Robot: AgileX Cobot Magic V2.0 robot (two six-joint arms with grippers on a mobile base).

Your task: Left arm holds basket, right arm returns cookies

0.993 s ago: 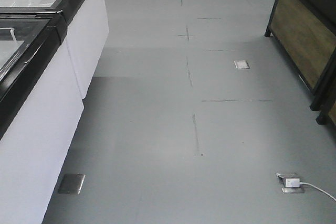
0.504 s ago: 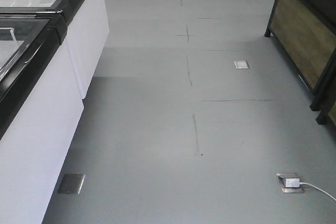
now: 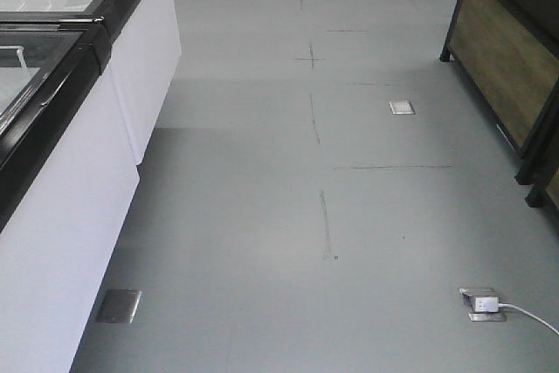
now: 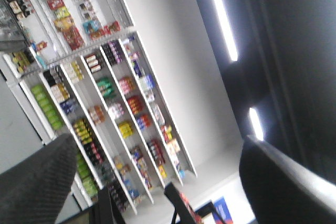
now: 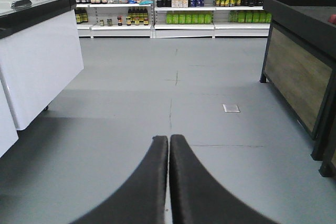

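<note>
Seemingly the task has barely begun: left gripper (image 4: pixel 157 145) spread wide, empty; right gripper (image 5: pixel 169 140) closed on nothing. Basket and cookies, unseen, need finding next.

Even, diffuse overhead light falls on the grey floor (image 3: pixel 288 216); a soft shadow lies beside the white cabinet (image 3: pixel 61 242). The left wrist view is tilted and blurred, its ceiling strips (image 4: pixel 223 19) blown out; the right gripper (image 5: pixel 169 140) appears defocused
</note>
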